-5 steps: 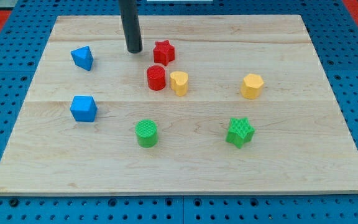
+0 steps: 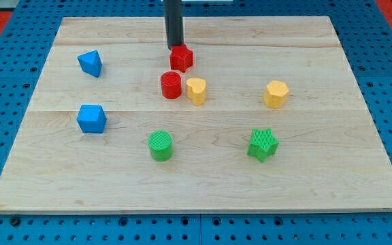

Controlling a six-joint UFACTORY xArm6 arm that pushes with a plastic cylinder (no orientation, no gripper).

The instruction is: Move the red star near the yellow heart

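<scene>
The red star (image 2: 182, 59) lies on the wooden board (image 2: 318, 170) near the view's top centre. My tip (image 2: 175, 47) stands right at the star's top-left edge, touching or nearly touching it. The yellow heart (image 2: 196, 90) sits below the star, a short gap apart. A red cylinder (image 2: 171, 85) stands right beside the heart on its left.
A yellow hexagonal block (image 2: 276, 94) is at the right. A green star (image 2: 263, 144) and a green cylinder (image 2: 160, 145) lie lower down. Two blue blocks (image 2: 90, 63) (image 2: 91, 118) sit at the left.
My tip has moved to the view's right, from the left of the red star to its top-left edge. The star has barely shifted.
</scene>
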